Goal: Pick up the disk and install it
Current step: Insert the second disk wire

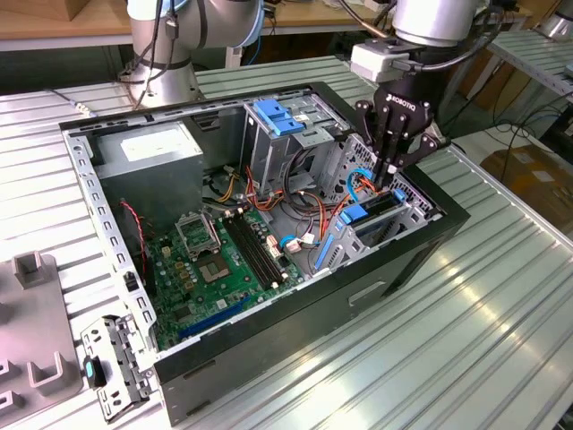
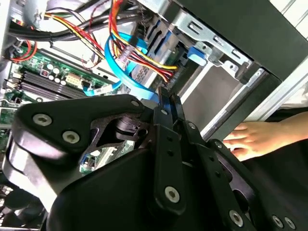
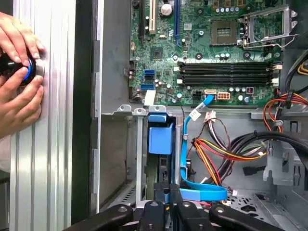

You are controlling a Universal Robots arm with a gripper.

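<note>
One claw point(image 1: 390, 172) is reaching into the open computer case point(image 1: 295, 340), its fingers pressed together on the rear edge of the blue-framed disk point(image 3: 160, 139), which is sitting directly beneath it in the drive bay point(image 1: 407, 210).

Bright, even light; soft shadows

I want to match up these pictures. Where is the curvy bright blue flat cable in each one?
Exterior view: the bright blue flat cable curls toward the exterior view's right of the green circuit board.
Second wrist view: the cable loops next to red and yellow wires, near the board.
First wrist view: the cable runs from the board alongside the blue-framed disk.
Shared landmark: the green circuit board.
</note>
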